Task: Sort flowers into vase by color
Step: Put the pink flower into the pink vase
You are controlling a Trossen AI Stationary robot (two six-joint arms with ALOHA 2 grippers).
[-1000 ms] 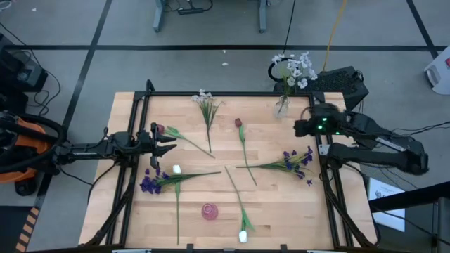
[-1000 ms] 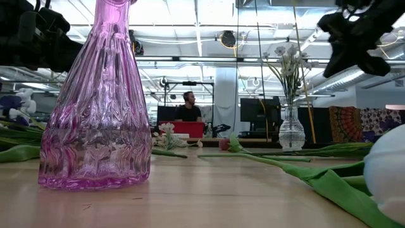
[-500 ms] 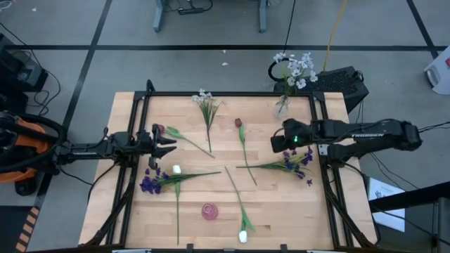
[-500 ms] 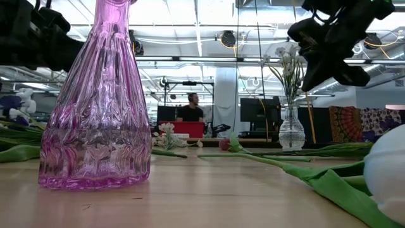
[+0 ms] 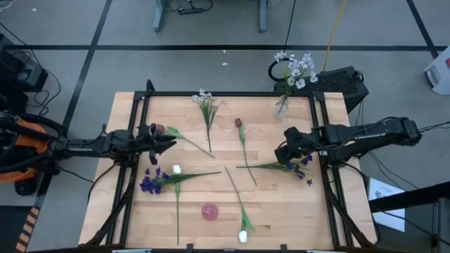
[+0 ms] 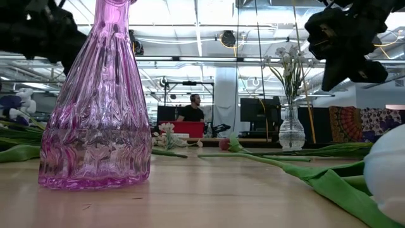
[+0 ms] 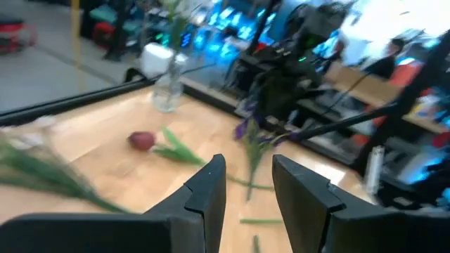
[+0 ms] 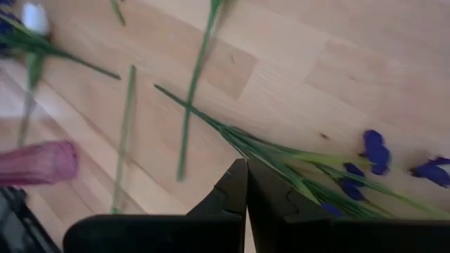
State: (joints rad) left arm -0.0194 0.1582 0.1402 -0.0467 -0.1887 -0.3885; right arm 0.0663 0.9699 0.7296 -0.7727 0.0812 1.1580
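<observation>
Right hand (image 5: 287, 150), fingers pressed together & empty, sits just above purple flower (image 5: 292, 164), stem lying across tabletop (image 5: 267, 204) toward centre. Left hand (image 5: 167, 140), narrowly parted, is well apart at left edge; right is nearer

Flowers lie all over the counter (image 5: 126, 211).
Bare wood shows widely between them; a pink vase (image 5: 209, 211) stands in front.

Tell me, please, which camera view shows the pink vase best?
The low view shows it best: the pink vase stands upright close to the camera, its ribbed glass filling the left part of the frame, with no flower visible in it. The high view shows only a small pink spot from above. The right wrist view catches part of it at the edge. The left wrist view misses it.
</observation>
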